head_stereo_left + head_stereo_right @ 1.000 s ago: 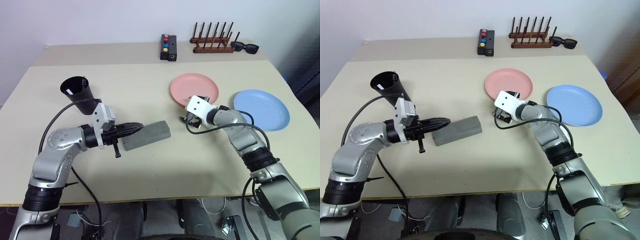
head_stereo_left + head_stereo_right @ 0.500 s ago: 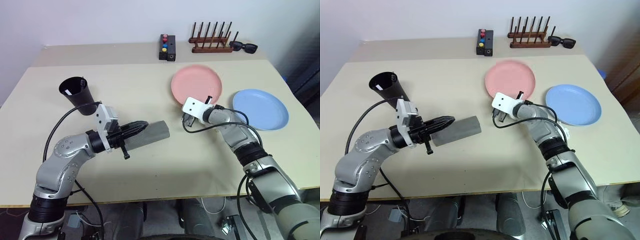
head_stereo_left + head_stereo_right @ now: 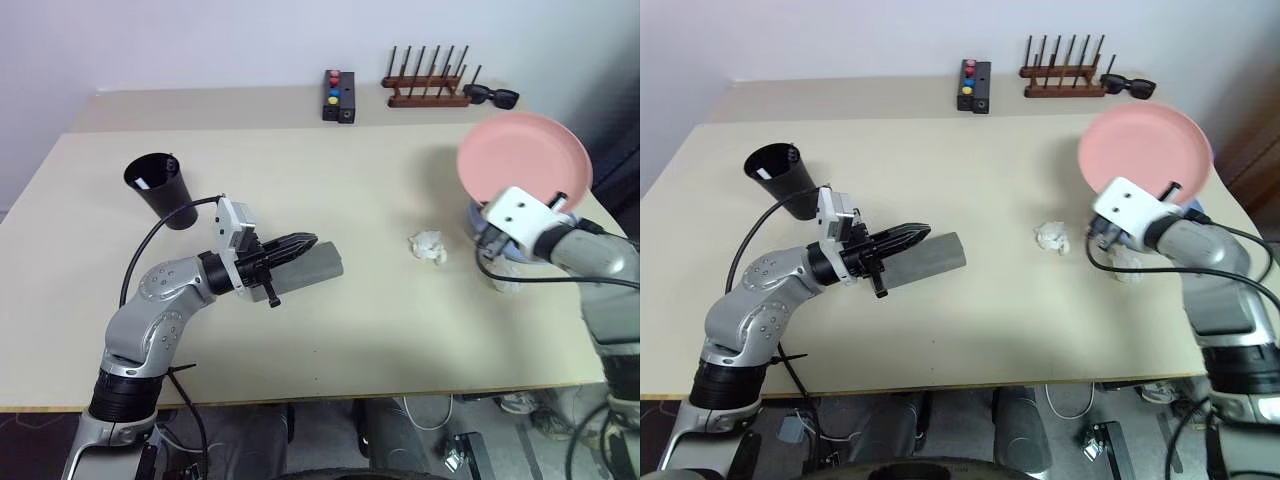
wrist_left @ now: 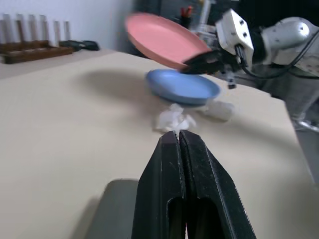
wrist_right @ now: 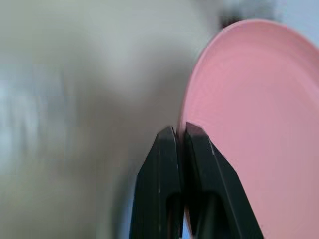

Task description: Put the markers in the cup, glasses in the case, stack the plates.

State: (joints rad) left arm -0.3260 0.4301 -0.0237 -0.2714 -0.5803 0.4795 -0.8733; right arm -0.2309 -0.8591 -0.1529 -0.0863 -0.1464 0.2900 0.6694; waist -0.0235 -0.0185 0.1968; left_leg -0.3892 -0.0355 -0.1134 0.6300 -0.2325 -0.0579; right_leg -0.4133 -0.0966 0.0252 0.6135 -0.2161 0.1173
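Observation:
My right gripper [image 5: 179, 130] is shut on the rim of the salmon pink plate [image 3: 524, 157], holding it tilted in the air. Under it sits the light blue plate [image 4: 183, 85], mostly hidden in the head views. The grey case [image 3: 318, 262] lies closed at table centre-left. My left gripper [image 3: 305, 242] is shut and empty, with its tips over the case. At the far left stands the black cup [image 3: 158, 185], with a white sliver showing in its mouth. I cannot make out the markers. The glasses lie at the back right.
A crumpled white paper wad [image 3: 430, 247] lies left of the blue plate, and a clear scrap [image 3: 503, 275] lies just in front of it. Along the back stand a black box with coloured buttons [image 3: 338, 95], a wooden rack [image 3: 428, 85] and black sunglasses [image 3: 490, 95].
My right gripper closed on the pink plate's rim, lifted it off the table and swung it right, above the blue plate. My left gripper edged right along the case.

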